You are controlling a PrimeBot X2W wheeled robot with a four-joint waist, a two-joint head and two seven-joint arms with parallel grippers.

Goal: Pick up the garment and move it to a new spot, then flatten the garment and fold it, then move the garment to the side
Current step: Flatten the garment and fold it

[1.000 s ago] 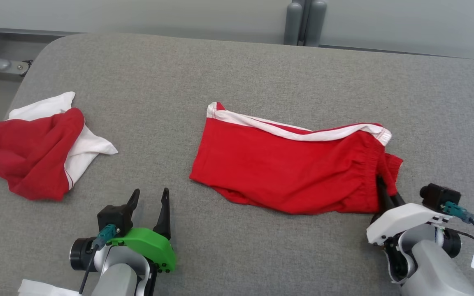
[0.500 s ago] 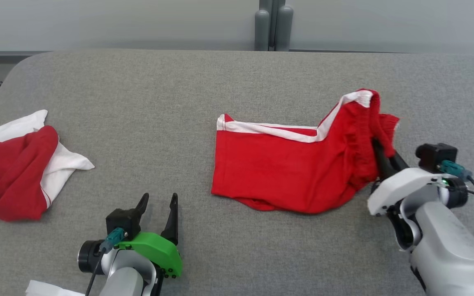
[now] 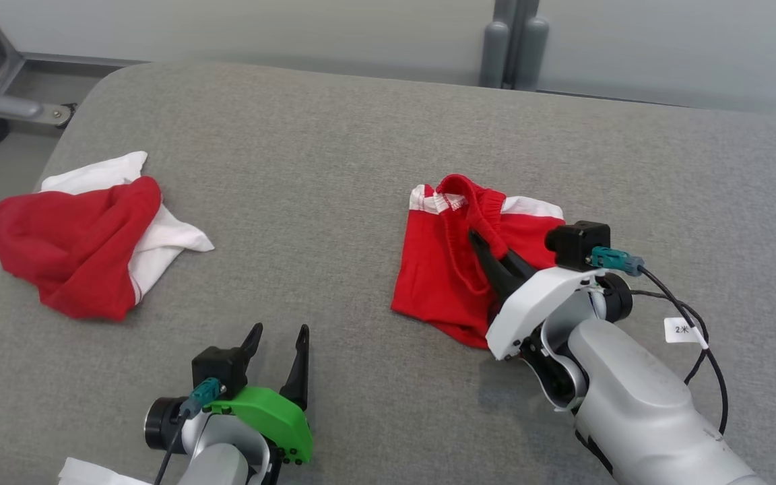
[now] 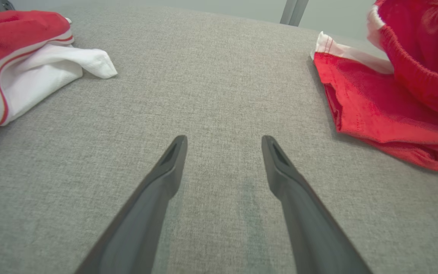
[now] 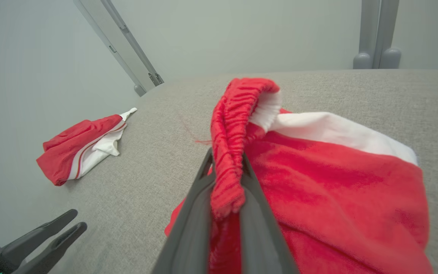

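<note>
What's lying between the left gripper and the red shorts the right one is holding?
Nothing, just bare grey cushion between left gripper and red shorts, seen in the left wrist view.

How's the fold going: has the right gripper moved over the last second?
Yes: the right gripper, gripping the red shorts, moved left toward the crumpled garment pile.

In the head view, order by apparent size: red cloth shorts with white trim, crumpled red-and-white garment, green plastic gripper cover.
1-2. Crumpled red-and-white garment and red shorts: look alike; shorts partly hidden.
3. Green plastic gripper cover: smallest.
</note>
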